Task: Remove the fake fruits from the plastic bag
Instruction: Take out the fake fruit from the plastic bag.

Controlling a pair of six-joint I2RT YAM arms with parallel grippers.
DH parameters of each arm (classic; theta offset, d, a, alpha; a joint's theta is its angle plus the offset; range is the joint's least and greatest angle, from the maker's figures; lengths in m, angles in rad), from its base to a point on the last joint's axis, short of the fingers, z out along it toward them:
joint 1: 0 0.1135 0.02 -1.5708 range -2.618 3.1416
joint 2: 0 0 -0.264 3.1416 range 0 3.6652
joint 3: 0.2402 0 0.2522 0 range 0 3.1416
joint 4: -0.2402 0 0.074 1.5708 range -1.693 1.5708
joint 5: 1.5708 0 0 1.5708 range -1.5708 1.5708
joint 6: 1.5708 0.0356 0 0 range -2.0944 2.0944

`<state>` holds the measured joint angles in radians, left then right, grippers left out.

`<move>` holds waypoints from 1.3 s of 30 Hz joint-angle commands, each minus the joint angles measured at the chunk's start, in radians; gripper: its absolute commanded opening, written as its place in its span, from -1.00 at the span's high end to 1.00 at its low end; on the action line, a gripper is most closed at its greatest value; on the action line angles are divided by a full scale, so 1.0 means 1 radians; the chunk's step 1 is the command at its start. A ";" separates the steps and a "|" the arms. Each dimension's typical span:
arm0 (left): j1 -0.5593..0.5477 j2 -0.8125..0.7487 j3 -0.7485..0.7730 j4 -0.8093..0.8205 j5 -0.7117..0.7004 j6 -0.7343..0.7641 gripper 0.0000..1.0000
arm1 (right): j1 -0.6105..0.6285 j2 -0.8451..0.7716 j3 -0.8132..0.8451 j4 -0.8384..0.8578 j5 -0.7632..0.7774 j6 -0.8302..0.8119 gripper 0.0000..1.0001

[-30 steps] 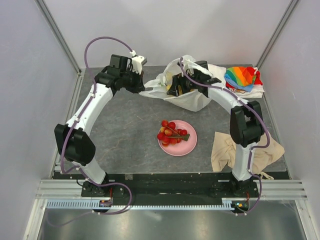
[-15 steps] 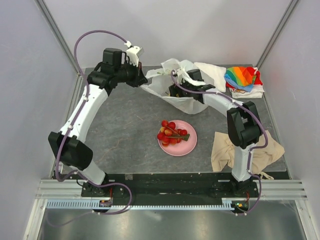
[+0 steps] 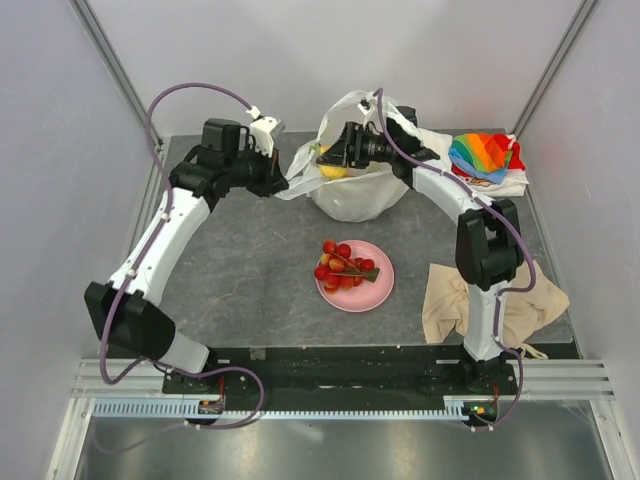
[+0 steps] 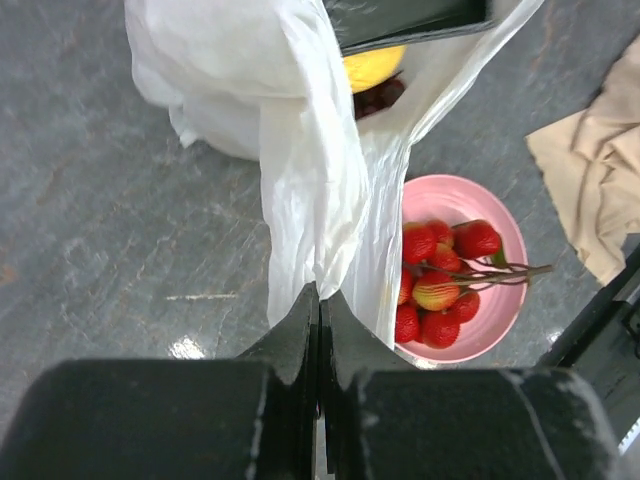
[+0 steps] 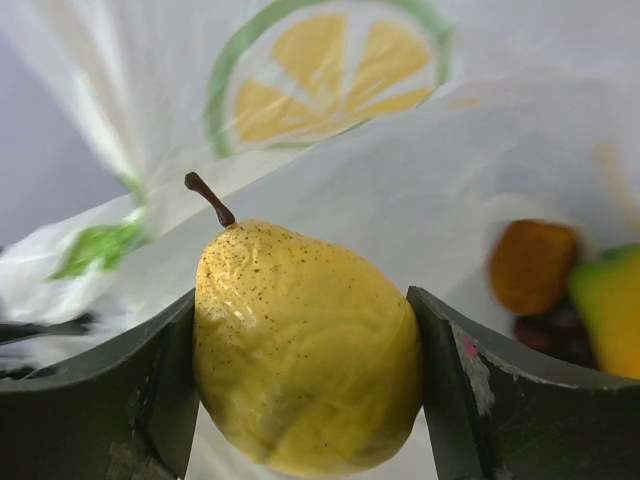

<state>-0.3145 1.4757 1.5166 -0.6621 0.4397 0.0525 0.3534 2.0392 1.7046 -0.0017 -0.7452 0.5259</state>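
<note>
Beyond the pink plate [image 3: 388, 284], to its left, the left gripper [image 4: 320, 300] stays pinched shut on a handle of the plastic bag [image 4: 305, 170], now pulled taut. Straight beyond the plate, the right gripper [image 3: 338, 158] has risen to the bag's mouth, jaws wide around a yellow pear [image 5: 305, 345] — nearly out, I judge; other fruits [image 5: 530, 265] remain inside.

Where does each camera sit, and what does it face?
Top external: above and behind, looking down on the table; both arms show.
Left wrist: looks down past the shut left gripper pinching the plastic bag, pink plate beyond.
Right wrist: looks into the bag; right gripper holds a yellow pear.
Shared: top and left wrist both show bag and plate.
</note>
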 commanded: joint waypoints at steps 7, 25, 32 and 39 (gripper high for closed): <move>-0.005 0.190 0.063 -0.002 -0.258 -0.019 0.97 | -0.025 0.240 -0.052 0.830 -0.407 0.878 0.24; 0.005 0.325 0.145 0.002 -0.380 0.043 0.97 | 0.019 0.096 -0.123 1.137 -0.506 1.109 0.22; 0.006 0.324 0.232 -0.013 -0.383 -0.005 0.97 | 0.027 0.046 -0.146 0.840 -0.511 0.924 0.27; 0.083 0.247 0.177 -0.013 -0.420 -0.005 0.97 | 0.062 0.108 0.108 0.468 -0.545 0.701 0.25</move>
<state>-0.2939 1.7954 1.6966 -0.6868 0.0563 0.0521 0.3840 2.1548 1.6798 0.6556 -1.2526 1.3762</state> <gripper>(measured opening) 0.033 0.797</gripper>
